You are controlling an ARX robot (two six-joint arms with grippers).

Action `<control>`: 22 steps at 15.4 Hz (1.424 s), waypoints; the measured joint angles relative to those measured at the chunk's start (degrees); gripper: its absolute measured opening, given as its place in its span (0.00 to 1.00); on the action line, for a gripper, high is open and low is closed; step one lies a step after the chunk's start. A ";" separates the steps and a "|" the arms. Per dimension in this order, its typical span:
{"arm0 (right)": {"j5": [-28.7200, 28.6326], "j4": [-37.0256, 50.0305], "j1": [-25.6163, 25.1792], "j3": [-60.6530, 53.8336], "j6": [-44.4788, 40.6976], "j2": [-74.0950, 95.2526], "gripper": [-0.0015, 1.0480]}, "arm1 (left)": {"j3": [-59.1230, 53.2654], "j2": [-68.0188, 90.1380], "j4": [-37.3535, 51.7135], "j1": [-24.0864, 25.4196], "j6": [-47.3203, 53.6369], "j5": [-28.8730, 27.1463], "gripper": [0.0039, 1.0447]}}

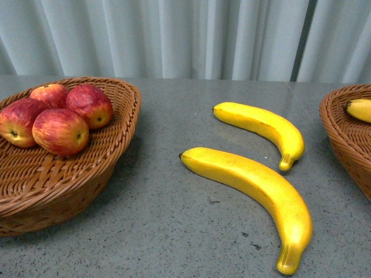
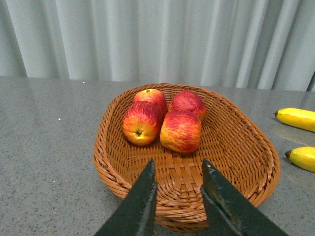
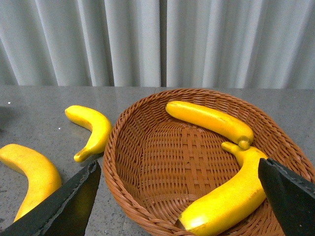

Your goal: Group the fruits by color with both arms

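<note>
4 apples [image 1: 58, 119] sit bunched in the left basket [image 1: 35, 179], and the left tool [image 2: 179, 164] hovers by its rim, fingers apart, empty. 2 bananas [image 1: 249, 182] lie on the desk [image 1: 174, 231] between the baskets. The right tool [image 3: 177, 167] is spread wide and empty over the right basket [image 3: 133, 162], where 2 other bananas [image 3: 209, 120] rest.

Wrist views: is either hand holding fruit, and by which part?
Nothing is held. The left hand is open, facing the apple basket; the right hand is wide open, facing the banana basket.
</note>
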 joint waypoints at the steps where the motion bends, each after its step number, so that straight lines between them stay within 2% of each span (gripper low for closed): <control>1: 0.00 0.00 0.00 0.00 0.00 0.00 0.94 | 0.00 0.00 0.00 0.00 0.00 0.00 0.39; 3: -0.70 -1.07 -0.17 0.15 1.01 0.13 0.94 | 0.00 0.00 0.00 0.00 0.00 0.00 0.62; 4: -5.84 -2.60 -1.60 2.10 8.44 5.77 0.94 | 0.00 0.00 0.00 0.00 0.00 0.02 0.75; 8: -8.11 6.84 -2.19 5.68 14.71 15.61 0.94 | 0.00 0.00 0.00 0.00 0.00 0.00 0.91; 10: -8.15 12.39 -1.73 8.57 15.69 21.00 0.94 | 0.00 0.00 0.00 0.00 0.07 0.00 0.95; 11: -7.91 16.79 -0.83 10.97 16.13 25.40 0.94 | 0.00 0.00 -0.02 0.00 0.13 0.00 0.95; 13: -7.54 31.61 6.45 22.25 16.24 46.99 0.94 | 0.00 0.00 0.00 0.00 0.15 0.00 0.94; 14: -6.19 30.45 13.44 35.45 14.12 68.13 0.94 | 0.00 0.00 0.00 0.00 0.15 0.00 0.94; 15: -6.01 18.73 21.68 54.51 7.80 89.74 0.94 | 0.00 0.00 0.00 0.00 0.15 0.00 0.94; 16: -8.83 6.47 26.38 60.17 1.16 96.59 0.94 | 0.00 0.00 0.00 0.00 0.15 0.00 0.94; 19: -12.02 0.83 26.95 59.63 -4.90 96.91 0.94 | 0.00 0.00 -0.02 0.00 0.17 0.00 0.94; 22: -10.40 0.00 26.08 57.59 -16.63 99.03 0.94 | 0.00 0.00 0.00 0.00 0.17 -0.02 0.94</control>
